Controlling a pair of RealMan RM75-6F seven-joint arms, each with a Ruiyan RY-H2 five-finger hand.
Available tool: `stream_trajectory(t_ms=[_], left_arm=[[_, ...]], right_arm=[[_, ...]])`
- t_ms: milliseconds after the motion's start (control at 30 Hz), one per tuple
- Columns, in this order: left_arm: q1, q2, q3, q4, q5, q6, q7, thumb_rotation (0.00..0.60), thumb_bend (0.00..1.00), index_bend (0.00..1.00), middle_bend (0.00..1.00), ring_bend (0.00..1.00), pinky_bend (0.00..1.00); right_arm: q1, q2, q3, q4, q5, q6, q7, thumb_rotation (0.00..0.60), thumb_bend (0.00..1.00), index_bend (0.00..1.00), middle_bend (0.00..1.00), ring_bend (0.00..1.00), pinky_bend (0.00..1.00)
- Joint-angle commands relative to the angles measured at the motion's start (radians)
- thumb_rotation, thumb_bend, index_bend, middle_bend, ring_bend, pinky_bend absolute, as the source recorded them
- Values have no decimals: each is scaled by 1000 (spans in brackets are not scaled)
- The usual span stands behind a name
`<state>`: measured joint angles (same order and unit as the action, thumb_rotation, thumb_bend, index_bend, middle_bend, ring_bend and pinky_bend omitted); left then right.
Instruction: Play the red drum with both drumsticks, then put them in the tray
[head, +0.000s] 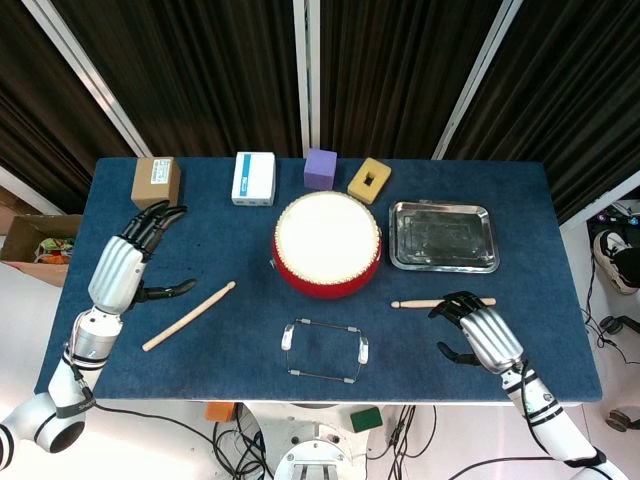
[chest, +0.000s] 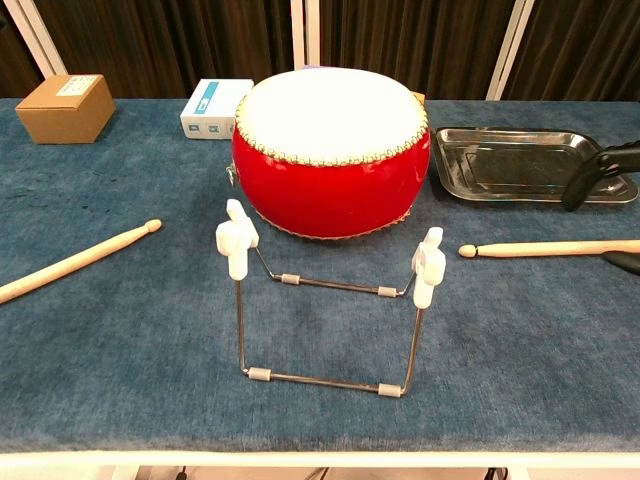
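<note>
The round red drum with a white skin (head: 327, 243) stands mid-desk on the blue-covered desk (head: 220, 250), the shiny metal tray (head: 443, 236) just to its right. 2 pale wooden drumsticks lie flat: 1 (head: 189, 316) near the left hand (head: 122, 266), fingers spread and empty; the other (head: 430, 302) under the right hand (head: 482, 333), whose open fingers (head: 455, 304) curl over it, contact unclear.
</note>
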<state>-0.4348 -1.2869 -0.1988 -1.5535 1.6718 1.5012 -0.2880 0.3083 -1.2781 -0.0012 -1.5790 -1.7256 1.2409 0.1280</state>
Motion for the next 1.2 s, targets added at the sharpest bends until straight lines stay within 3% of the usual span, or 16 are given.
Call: stream_trajectory(t_ms=[33,300,533,667,800,1200], left_arm=[[-5,3,-2,1,-7,-6,-3,600,0,110,157,105,199],[14,0,14,-4,-103,-52,57,600,0,139,173,145,222],[33,27,66,-69,-300,-236,210,600,39,297,245,187,236],[14,-13,79,-63,-388,-327,275,600,131,334,255,194,247],[-20,-58,81,-61,-481,-422,346,600,128,336,256,194,248],[-83,-211,59,2,-667,-469,555,600,122,335,252,194,248]], right_arm=[[5,-4,-5,4,-1,0,5,600,281,368,361,186,231],[-29,33,-19,20,28,55,7,600,281,368,362,186,231],[-130,148,5,7,100,221,41,600,289,368,365,186,228],[-162,187,24,-8,124,277,44,600,289,368,365,186,229],[-168,205,36,-24,129,292,50,600,289,368,365,186,229],[-154,200,47,-26,135,261,57,600,288,369,360,186,229]])
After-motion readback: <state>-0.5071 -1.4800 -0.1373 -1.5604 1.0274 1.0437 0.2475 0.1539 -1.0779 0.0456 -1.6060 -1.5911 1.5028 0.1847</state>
